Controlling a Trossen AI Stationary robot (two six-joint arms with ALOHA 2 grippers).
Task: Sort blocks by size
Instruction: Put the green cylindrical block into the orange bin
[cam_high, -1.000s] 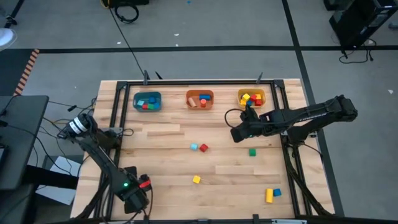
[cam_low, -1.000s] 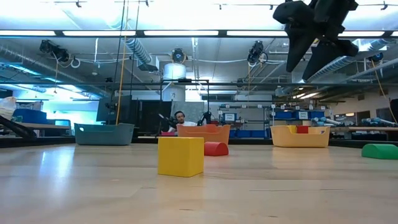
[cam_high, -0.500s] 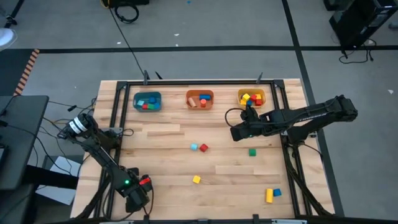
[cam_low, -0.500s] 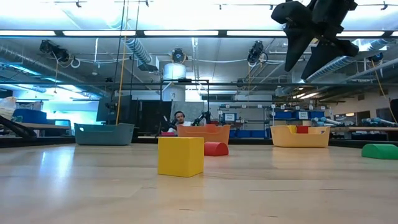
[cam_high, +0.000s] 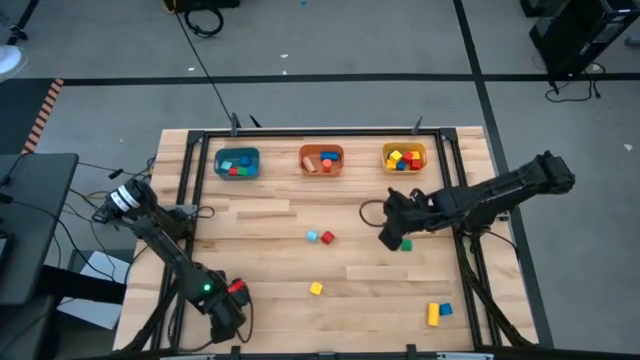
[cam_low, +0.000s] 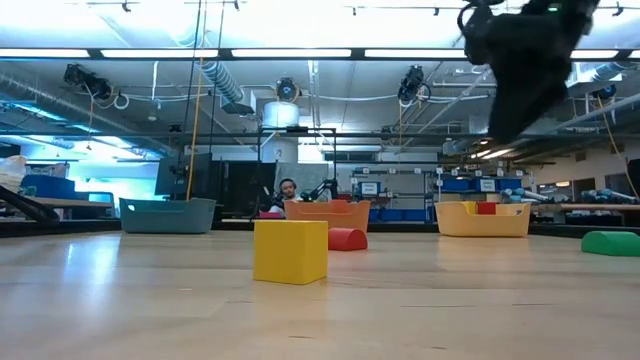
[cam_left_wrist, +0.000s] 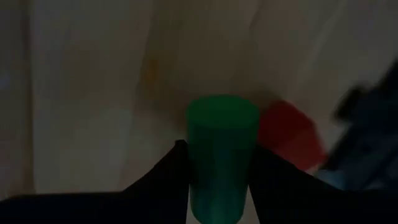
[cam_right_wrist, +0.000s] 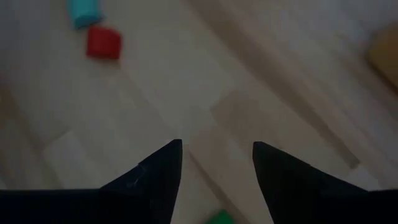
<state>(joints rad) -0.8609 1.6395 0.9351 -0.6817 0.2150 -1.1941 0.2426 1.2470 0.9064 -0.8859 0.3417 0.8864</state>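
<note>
At the table's near left corner, my left gripper (cam_high: 226, 314) points down with its fingers shut on a green round block (cam_left_wrist: 221, 149). A red block (cam_left_wrist: 291, 135) lies right beside that one. My right gripper (cam_high: 388, 238) hovers open, right of the table's middle. It is just left of a green block (cam_high: 405, 244) lying on the table, and nothing is between its fingers (cam_right_wrist: 163, 171). Loose on the wood lie a light blue block (cam_high: 313, 236), a red one (cam_high: 327, 238) and a yellow cube (cam_high: 316, 288). A yellow bar (cam_high: 433, 314) and a blue block (cam_high: 445, 309) lie there too. My left gripper pinches the green round block by its two curved sides (cam_left_wrist: 194, 163) between its two fingers. The fingers come from above, slanting down, and lie along the block. Whether the block rests on the table or is lifted does not show.
Three bins stand along the far edge, each holding blocks: teal (cam_high: 237, 162), orange (cam_high: 321, 159) and yellow (cam_high: 404, 158). A dark frame borders the table (cam_high: 330, 130). In the low view a person sits far behind the table (cam_low: 288, 190).
My right gripper has come away from the yellow bin toward the near edge and downward, rolling as it went. It now hangs beside the green block right of the middle. The blocks on the table have kept their places.
</note>
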